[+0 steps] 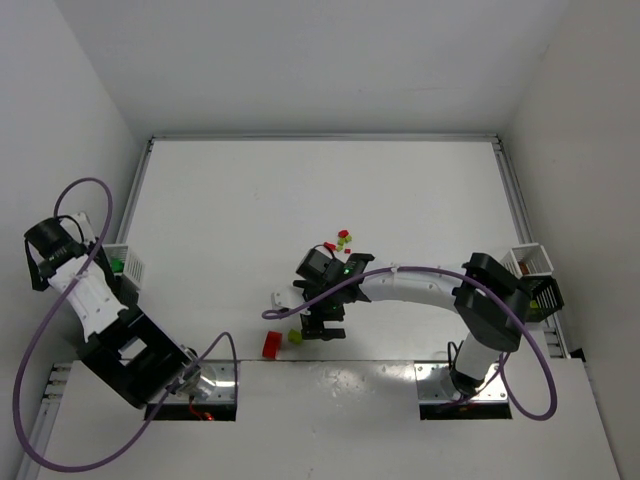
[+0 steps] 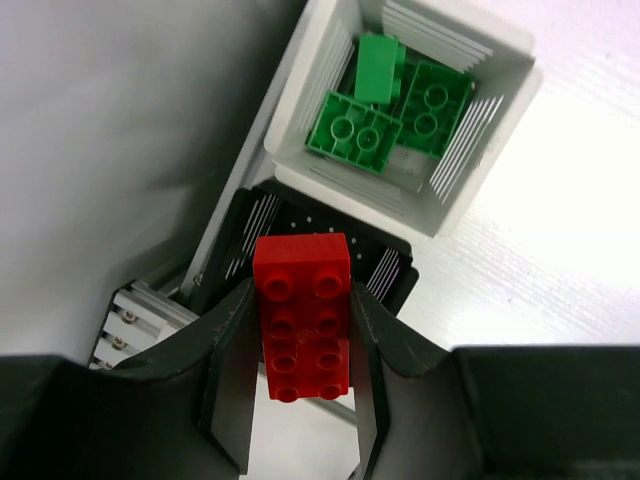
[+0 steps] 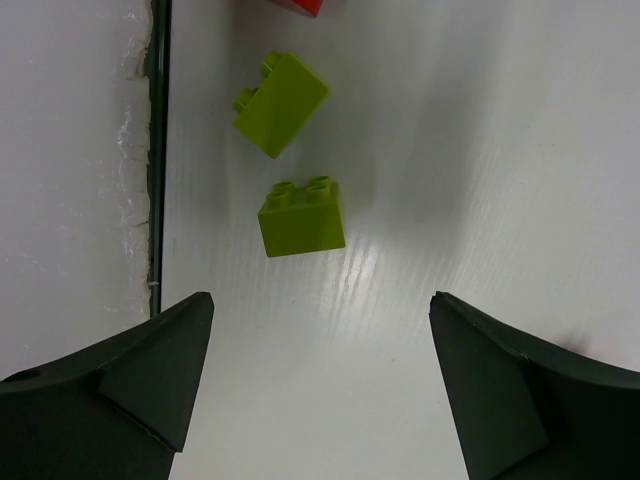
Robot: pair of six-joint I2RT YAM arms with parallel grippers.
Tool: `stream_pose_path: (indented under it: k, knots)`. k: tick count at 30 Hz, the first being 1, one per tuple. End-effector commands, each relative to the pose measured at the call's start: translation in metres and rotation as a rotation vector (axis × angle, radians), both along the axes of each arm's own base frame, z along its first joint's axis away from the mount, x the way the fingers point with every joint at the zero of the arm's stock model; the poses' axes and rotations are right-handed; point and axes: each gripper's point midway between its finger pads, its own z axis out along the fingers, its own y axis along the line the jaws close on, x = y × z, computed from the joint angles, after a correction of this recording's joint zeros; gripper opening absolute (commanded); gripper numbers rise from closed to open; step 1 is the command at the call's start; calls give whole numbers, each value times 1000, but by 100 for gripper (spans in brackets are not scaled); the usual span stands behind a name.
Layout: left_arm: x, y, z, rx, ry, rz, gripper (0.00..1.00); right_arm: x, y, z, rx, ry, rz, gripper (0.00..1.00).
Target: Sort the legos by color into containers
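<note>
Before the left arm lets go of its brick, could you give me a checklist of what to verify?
1. Grip of left gripper on red brick: ok, pinched on both sides.
2. Clearance from white bin holding green bricks: ok, that bin lies beyond the red brick.
3. Target, the dark bin, under the red brick: ok, lined up in the wrist view.
4. Contents of the dark bin: cannot tell, hidden.
5. State of right gripper: ok, open and empty, nearer lime brick ahead of it.
</note>
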Motion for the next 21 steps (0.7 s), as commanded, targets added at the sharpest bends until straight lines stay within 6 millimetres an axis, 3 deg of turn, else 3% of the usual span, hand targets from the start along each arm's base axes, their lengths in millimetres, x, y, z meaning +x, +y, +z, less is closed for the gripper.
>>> stream_pose_path:
  k: [1,12,21]
  knots:
    - [8,9,12,35,-70,28,17,3,14,13,44,-13,8,89]
    - [11,11,13,59,-106,41,19,3,14,13,44,-13,8,91]
    - [9,12,13,76,-113,47,44,3,14,13,44,-13,8,91]
